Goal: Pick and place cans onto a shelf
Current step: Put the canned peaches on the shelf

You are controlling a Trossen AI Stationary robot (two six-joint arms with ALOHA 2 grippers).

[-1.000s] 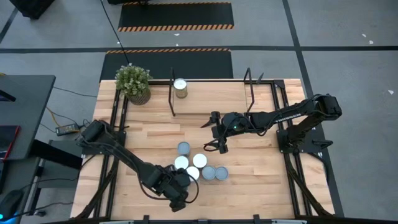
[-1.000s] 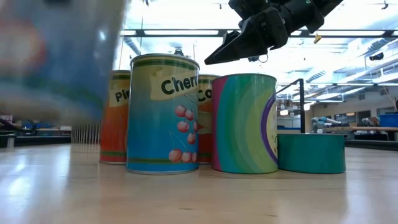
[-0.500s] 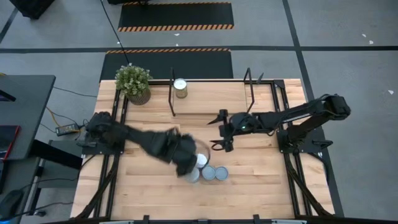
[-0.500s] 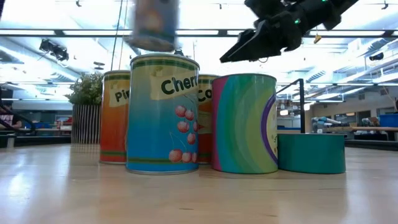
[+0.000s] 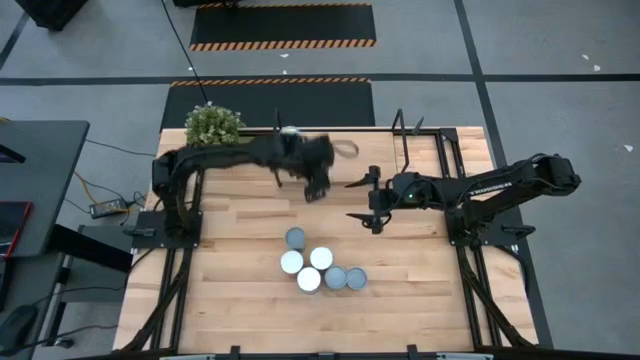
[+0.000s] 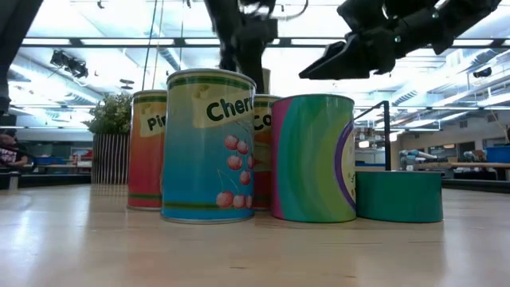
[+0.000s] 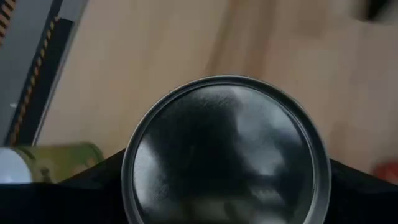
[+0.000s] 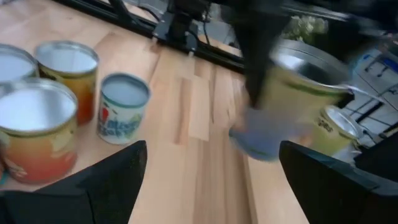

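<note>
L wrist cam: can (image 7: 224, 152) fills most of frame, round metal end toward lens, dull grey w/ blurred reflections. Dark fingers (image 7: 87, 186) show on both sides of can, tight against its rim, so can is gripped. Wood tabletop (image 7: 137, 56) behind, blurred. Second can (image 7: 53, 162), green-yellow label, white top, stands farther off by grey floor (image 7: 37, 37) edge.

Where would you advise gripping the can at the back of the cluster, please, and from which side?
Grip the back can across its round wall, coming straight down from above. It stands upright and slightly apart behind the other cans, so its back and sides look free; the open right gripper hovers nearest.
</note>
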